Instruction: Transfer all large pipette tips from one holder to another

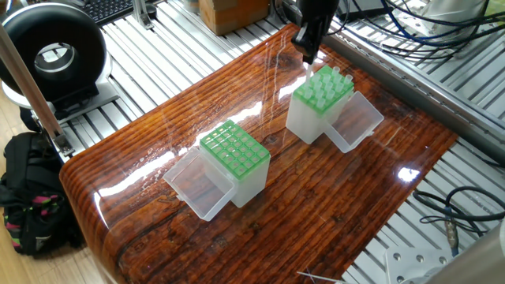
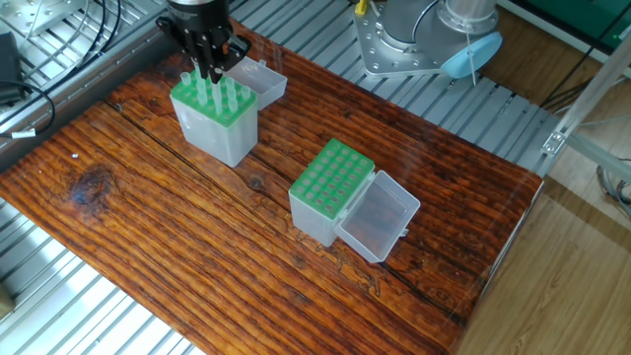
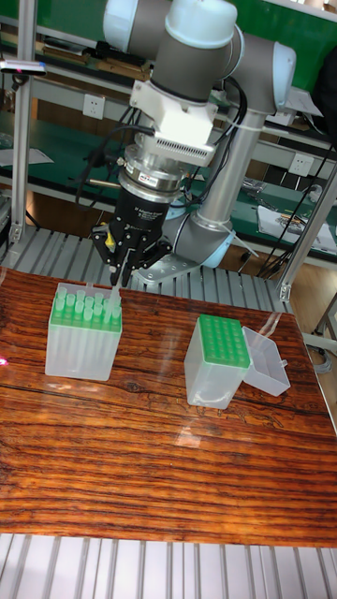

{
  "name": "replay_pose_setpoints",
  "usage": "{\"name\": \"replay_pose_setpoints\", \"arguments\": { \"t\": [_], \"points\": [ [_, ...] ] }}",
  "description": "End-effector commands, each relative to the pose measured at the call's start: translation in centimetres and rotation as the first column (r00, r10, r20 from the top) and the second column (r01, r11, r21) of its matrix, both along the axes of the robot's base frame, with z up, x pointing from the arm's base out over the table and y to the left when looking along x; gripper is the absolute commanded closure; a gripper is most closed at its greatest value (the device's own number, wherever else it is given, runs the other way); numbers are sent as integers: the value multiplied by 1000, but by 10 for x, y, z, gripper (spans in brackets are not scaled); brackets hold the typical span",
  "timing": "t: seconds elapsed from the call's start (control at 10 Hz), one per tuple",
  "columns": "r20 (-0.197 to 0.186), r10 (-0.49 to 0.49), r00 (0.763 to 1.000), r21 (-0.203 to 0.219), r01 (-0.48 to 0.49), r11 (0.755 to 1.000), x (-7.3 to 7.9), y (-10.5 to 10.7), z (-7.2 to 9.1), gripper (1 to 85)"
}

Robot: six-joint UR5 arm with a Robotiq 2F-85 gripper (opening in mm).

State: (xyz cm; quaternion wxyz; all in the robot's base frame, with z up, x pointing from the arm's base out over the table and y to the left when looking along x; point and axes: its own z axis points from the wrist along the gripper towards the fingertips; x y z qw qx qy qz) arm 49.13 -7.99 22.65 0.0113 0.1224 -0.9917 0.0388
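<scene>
Several large pipette tips [image 1: 331, 79] stand in the green-topped holder [image 1: 316, 106] at the far end of the wooden table. My gripper [image 3: 120, 273] hangs just above that holder's corner, shut on one translucent tip [image 3: 114, 298] whose lower part is still down inside the rack. The same gripper [image 1: 308, 54] shows from above, and again over the tips [image 2: 210, 71] in the other fixed view. The second holder [image 1: 234, 154] near the table's middle has an empty green grid [image 2: 333, 176].
Both holders have clear hinged lids lying open beside them [image 1: 355, 122] [image 1: 193, 185]. A black round device [image 1: 51, 55] and a backpack [image 1: 28, 197] sit off the table's left end. Cables [image 1: 442, 31] run along the aluminium frame, and the arm's base [image 2: 414, 39] stands behind the table.
</scene>
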Motion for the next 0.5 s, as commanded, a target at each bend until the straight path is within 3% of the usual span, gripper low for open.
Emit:
{"name": "replay_pose_setpoints", "arguments": {
  "t": [0.0,0.4],
  "points": [
    [-6,-5,1000,11,5,1000,1,4,10,847],
    [-9,-2,1000,-6,2,1000,0,4,20,847]
  ]
}}
